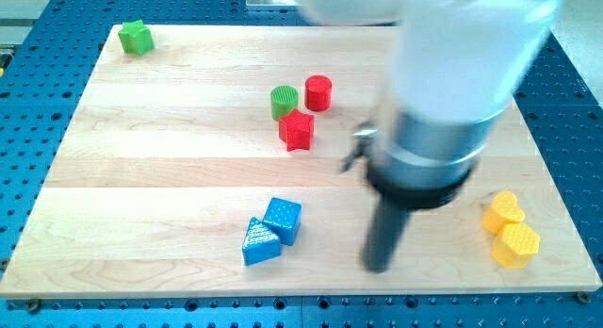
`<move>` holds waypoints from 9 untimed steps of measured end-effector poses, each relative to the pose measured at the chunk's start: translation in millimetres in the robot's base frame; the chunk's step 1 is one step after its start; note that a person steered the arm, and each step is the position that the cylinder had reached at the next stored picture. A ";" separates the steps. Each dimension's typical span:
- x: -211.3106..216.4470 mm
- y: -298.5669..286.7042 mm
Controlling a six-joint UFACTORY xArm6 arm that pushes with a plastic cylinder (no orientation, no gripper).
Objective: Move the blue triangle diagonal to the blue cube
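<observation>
The blue triangle (259,241) lies near the board's bottom edge, a little left of centre. The blue cube (283,219) sits just up and right of it, touching or nearly touching it. My tip (378,266) rests on the board to the right of both blue blocks, about a hundred pixels from the cube, touching no block. The rod rises into a blurred arm body that fills the view's upper right.
A green cylinder (284,102), a red cylinder (318,92) and a red star (297,129) cluster at upper centre. A green star (136,37) sits at the top left corner. Two yellow blocks (504,212) (516,244) lie at the lower right.
</observation>
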State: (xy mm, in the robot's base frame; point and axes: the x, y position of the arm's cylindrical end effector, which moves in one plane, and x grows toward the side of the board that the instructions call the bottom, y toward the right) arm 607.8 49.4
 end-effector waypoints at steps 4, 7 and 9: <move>-70.5 -192.1; -137.5 -272.6; -193.3 -193.5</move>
State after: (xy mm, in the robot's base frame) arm 414.5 -144.1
